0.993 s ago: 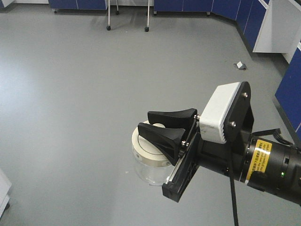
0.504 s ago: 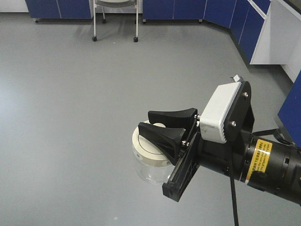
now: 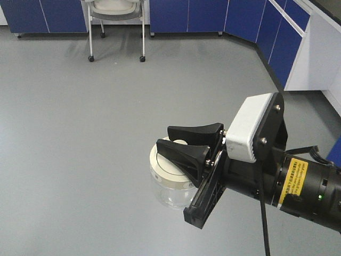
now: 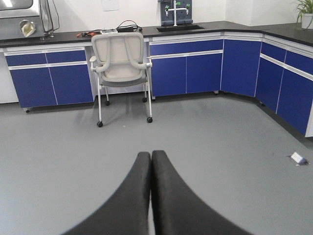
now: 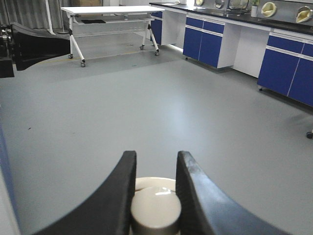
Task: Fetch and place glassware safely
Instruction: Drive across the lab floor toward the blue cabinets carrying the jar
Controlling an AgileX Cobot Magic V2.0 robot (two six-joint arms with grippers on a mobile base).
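The glassware (image 3: 169, 193) is a small clear jar with a cream-white lid (image 3: 162, 169), hanging in the air above the grey floor. My right gripper (image 3: 164, 138) is shut on the lid's central knob. In the right wrist view the round knob (image 5: 155, 211) sits pinched between the two black fingers of the right gripper (image 5: 155, 157), with the lid rim (image 5: 152, 181) showing behind it. My left gripper (image 4: 150, 154) is shut with its fingers pressed together and nothing between them, pointing across the floor.
A white wheeled office chair (image 4: 122, 55) stands before blue base cabinets (image 4: 186, 67) under a dark counter. More blue cabinets (image 3: 285, 48) run along the right. A white rolling table (image 5: 112, 11) stands far off. A small socket box (image 4: 297, 157) lies on the floor.
The chair and the far cabinets have slid down and left in the front view and come nearer. The right gripper and the jar keep the same place in the frame.
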